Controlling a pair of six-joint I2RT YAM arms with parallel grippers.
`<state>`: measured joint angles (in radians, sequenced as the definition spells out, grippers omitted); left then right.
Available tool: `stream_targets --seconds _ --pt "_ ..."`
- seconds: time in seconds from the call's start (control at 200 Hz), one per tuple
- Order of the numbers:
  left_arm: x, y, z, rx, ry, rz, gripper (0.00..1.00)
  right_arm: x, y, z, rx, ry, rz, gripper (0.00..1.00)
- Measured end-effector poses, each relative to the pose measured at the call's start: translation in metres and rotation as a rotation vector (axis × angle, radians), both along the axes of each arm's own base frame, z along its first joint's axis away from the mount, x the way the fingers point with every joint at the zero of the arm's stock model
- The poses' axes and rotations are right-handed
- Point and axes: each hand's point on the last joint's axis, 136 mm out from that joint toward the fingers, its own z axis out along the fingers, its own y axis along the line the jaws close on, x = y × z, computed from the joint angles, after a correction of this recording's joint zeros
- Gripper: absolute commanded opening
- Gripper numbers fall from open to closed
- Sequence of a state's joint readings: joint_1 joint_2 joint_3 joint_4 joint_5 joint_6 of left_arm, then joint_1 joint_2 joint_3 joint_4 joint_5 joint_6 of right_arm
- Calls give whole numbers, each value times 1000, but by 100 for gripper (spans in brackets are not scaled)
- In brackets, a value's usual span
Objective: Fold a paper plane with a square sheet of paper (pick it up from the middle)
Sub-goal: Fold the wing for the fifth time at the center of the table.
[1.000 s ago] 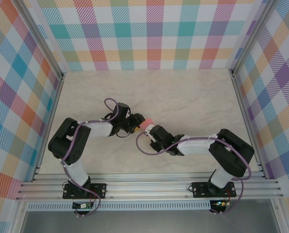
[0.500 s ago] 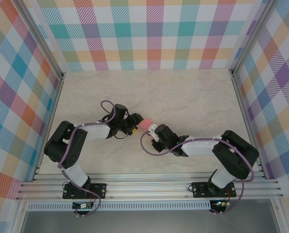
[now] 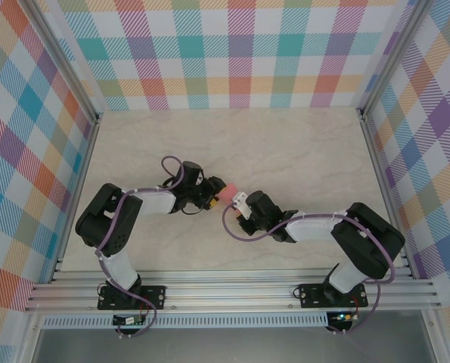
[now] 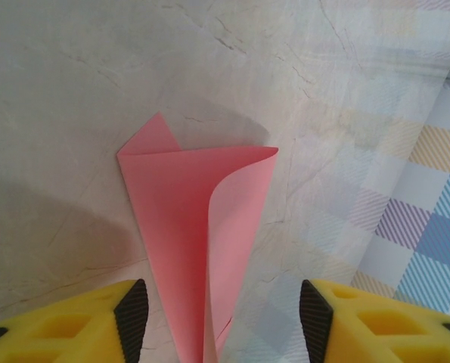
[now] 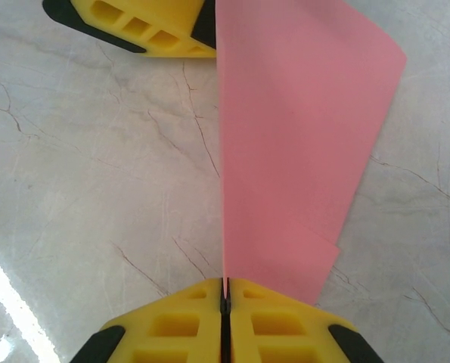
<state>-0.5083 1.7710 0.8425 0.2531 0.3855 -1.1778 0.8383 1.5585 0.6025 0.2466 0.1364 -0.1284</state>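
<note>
Paper plane (image 5: 300,151), half-folded, hangs over the bench (image 5: 81,166) between the two arms. Right jaws are pinched tight on one end. Its long crease runs straight toward the left jaws, which stand wide, straddling the other end without gripping.

From top, paper (image 3: 229,187) is a tiny pink scrap btwn left tool (image 3: 213,190) & right tool (image 3: 237,199), partly covered by them, folds too small to read. Left wrist cam: paper's narrow end runs off bottom edge btwn the fingers (image 4: 131,318), themselves cropped at bottom. Right wrist cam: paper's near end is buried in right tool's pressed-together jaws, its far part & left tool's finger (image 5: 141,26) cut by top edge.
</note>
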Motion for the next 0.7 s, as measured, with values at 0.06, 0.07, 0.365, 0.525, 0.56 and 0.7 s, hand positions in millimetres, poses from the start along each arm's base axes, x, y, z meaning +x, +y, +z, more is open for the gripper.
stream_targets --seconds 0.06,0.07,0.365,0.525,0.56,0.7 --pt "1 -2 0 -3 9 -4 44 0 0 0 1 1 2 11" --pt "1 -2 -1 -4 13 -2 43 0 0 0 2 2 2 11" --pt "3 -6 2 12 34 -29 8 -3 2 -1 7 12 13 20" --pt "-2 -3 -3 31 64 -32 0 -4 -4 2 6 29 0 34" --pt "-3 -3 -4 35 69 -32 0 -4 -5 6 11 27 -5 37" --pt "-6 -1 -7 44 86 -33 0 -3 -10 33 59 -9 -27 41"
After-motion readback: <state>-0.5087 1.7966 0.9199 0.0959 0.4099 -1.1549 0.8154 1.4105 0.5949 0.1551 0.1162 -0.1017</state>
